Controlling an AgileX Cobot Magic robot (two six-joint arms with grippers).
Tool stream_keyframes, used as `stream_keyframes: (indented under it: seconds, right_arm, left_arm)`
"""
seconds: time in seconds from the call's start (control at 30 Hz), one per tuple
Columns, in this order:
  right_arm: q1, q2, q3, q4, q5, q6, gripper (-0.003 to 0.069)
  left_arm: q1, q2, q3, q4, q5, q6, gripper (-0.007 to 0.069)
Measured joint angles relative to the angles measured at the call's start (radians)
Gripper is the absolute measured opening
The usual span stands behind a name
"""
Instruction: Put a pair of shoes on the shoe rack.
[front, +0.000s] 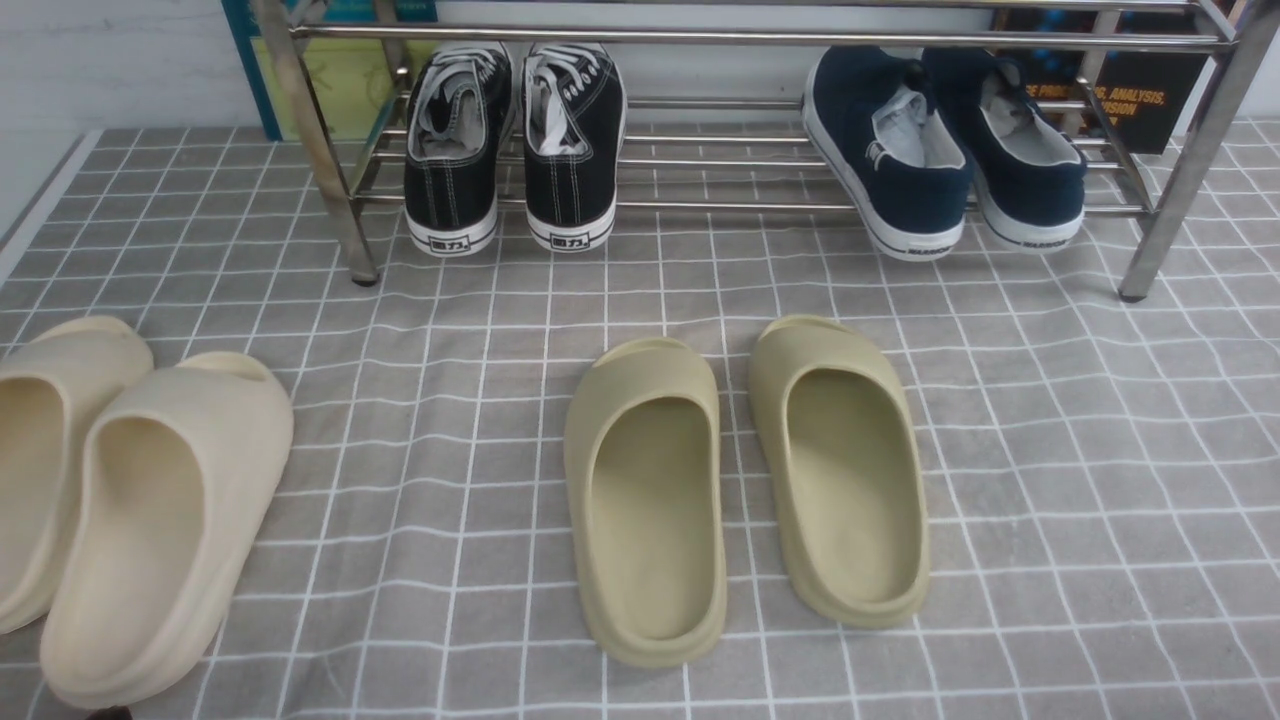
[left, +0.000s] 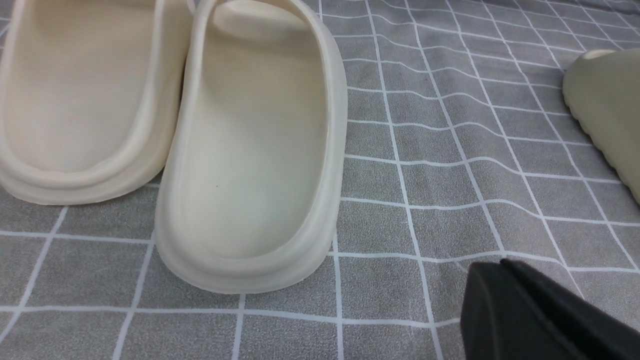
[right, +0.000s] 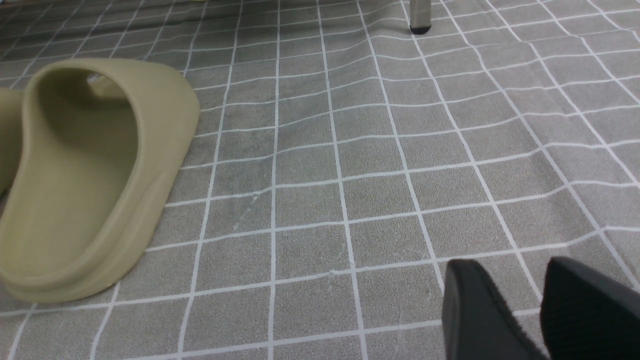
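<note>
A: What sits nearest?
B: The left tool (left: 505, 285), its black fingers pressed together and holding nothing, hangs above the grey white-checked cloth on the surface (front: 1050, 450), beside the two cream foam slippers (left: 250, 150). The right tool (right: 520, 300) has a clear gap between its fingers, also empty, near the pair of olive foam slippers (front: 745, 480).
A: And farther back?
B: The low shoe rack of shiny chrome tubes (front: 720, 205) stands on the cloth. The two black canvas sneakers with white soles and laces (front: 515, 150) rest side by side on the left of its lower bars, heels toward the camera. Two navy blue slip-on sneakers (front: 945, 150) occupy the right of those bars, well apart from them.
</note>
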Motion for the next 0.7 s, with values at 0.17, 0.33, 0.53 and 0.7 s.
stream_keyframes:
  seconds: [0.17, 0.33, 0.53, 0.7]
  right_arm:
    - [0.0, 0.0, 0.0, 0.0, 0.0, 0.0, 0.0239]
    - [0.0, 0.0, 0.0, 0.0, 0.0, 0.0, 0.0239]
    - [0.0, 0.0, 0.0, 0.0, 0.0, 0.0, 0.0239]
    - [0.0, 0.0, 0.0, 0.0, 0.0, 0.0, 0.0239]
  left_arm:
    - [0.0, 0.0, 0.0, 0.0, 0.0, 0.0, 0.0002]
    - [0.0, 0.0, 0.0, 0.0, 0.0, 0.0, 0.0007]
    - [0.0, 0.0, 0.0, 0.0, 0.0, 0.0, 0.0013]
    - [0.0, 0.0, 0.0, 0.0, 0.0, 0.0, 0.0018]
